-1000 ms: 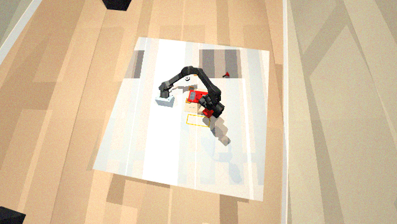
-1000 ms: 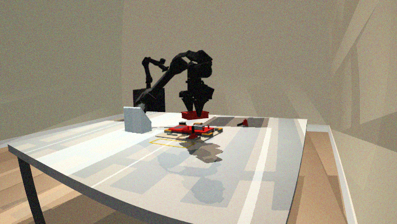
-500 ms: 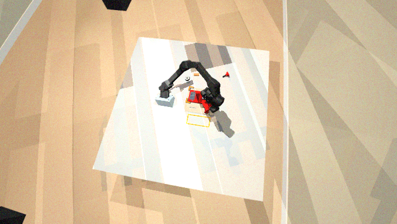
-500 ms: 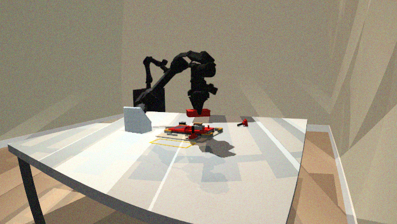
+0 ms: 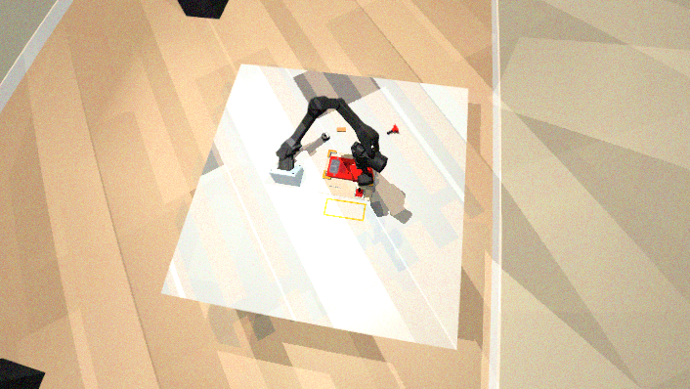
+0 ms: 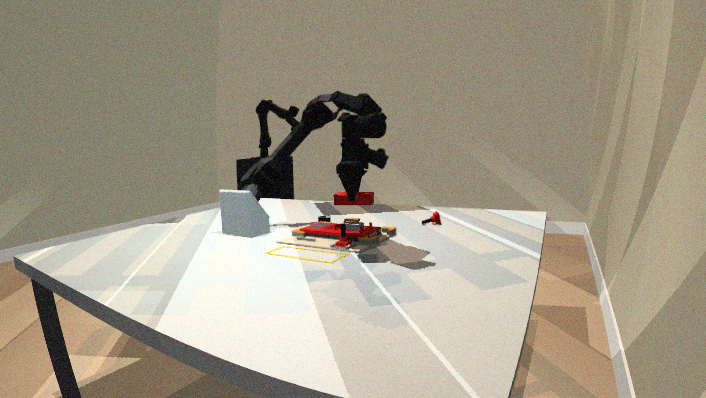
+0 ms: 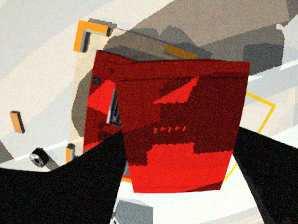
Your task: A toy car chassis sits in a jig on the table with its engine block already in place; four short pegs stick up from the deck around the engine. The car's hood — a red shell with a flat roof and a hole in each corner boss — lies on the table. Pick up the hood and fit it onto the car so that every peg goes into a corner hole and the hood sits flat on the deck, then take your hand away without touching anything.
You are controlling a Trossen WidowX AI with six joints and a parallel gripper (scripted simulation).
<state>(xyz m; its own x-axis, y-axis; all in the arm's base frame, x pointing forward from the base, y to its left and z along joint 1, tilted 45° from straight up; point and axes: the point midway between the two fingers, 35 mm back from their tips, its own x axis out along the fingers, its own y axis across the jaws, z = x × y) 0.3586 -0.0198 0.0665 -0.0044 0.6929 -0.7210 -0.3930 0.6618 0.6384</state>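
My gripper (image 6: 353,192) is shut on the red hood (image 6: 356,198) and holds it in the air, flat side up, well above the table. In the wrist view the hood (image 7: 169,123) fills the middle between my two black fingers. The car chassis (image 6: 347,231) sits in its jig below the hood, red with a grey engine block (image 5: 334,166). In the wrist view only the chassis's left edge (image 7: 100,99) shows past the hood, with an orange jig corner (image 7: 89,30) beyond it. The pegs are hidden.
A yellow outlined rectangle (image 6: 306,254) is marked on the table in front of the jig. A small red part (image 6: 432,218) lies to the right. A small orange block (image 5: 341,129) and a dark cylinder (image 5: 323,136) lie behind the jig. The arm's grey base block (image 6: 241,213) stands to the left.
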